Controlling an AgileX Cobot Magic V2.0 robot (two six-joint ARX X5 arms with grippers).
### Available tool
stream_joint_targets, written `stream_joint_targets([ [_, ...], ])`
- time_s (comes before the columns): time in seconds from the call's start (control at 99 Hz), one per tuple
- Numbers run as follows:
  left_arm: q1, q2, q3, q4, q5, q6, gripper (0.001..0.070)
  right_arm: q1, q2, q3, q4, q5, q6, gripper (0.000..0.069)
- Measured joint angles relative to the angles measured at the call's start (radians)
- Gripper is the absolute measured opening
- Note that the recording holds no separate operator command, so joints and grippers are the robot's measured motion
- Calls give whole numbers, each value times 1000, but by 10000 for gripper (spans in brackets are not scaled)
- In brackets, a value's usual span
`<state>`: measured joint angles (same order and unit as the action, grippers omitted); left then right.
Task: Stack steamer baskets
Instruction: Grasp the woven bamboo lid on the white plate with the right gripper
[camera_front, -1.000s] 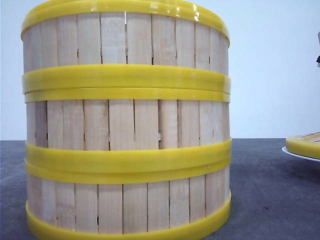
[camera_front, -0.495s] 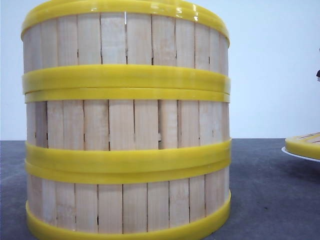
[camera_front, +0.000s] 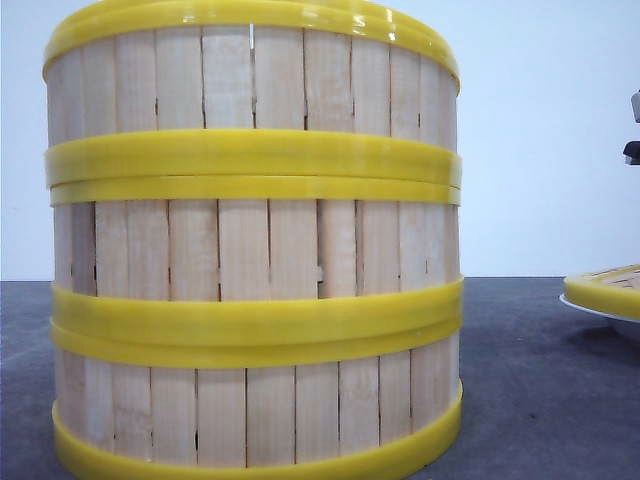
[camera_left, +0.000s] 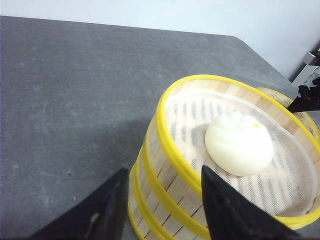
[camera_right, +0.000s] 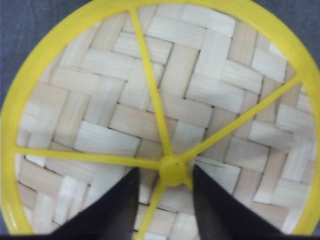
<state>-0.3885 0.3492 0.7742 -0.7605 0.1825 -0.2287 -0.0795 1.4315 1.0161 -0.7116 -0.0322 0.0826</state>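
Three steamer baskets (camera_front: 255, 250) stand stacked in one tall column that fills the front view. In the left wrist view the top basket (camera_left: 170, 150) holds a white bun (camera_left: 239, 144) on a striped liner. My left gripper (camera_left: 164, 170) is open above the stack's rim, with one finger outside the wall and one over the inside. My right gripper (camera_right: 165, 169) is open over a woven lid (camera_right: 100, 100) with yellow spokes. Its fingers stand on either side of the lid's centre knob (camera_right: 172, 170), and a gap shows beside the knob.
The lid (camera_front: 605, 290) lies on a white plate (camera_front: 575, 304) at the right edge of the front view, and a piece of the right arm (camera_front: 633, 130) hangs above it. Dark grey tabletop (camera_left: 75, 100) stretches around the stack, with a pale wall behind.
At the right edge of the front view, the piece of the right arm has come lower. The lid and plate look shifted slightly left. The stack has not moved.
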Motion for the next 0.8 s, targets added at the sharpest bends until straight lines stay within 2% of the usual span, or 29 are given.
stream_joint_targets([
  [0.273,0,0,0,0,0,0,269,0,5,0,46,-1,1,72],
  [0.798,0,0,0,-3,0,0,269,0,18,0,82,0,0,56],
])
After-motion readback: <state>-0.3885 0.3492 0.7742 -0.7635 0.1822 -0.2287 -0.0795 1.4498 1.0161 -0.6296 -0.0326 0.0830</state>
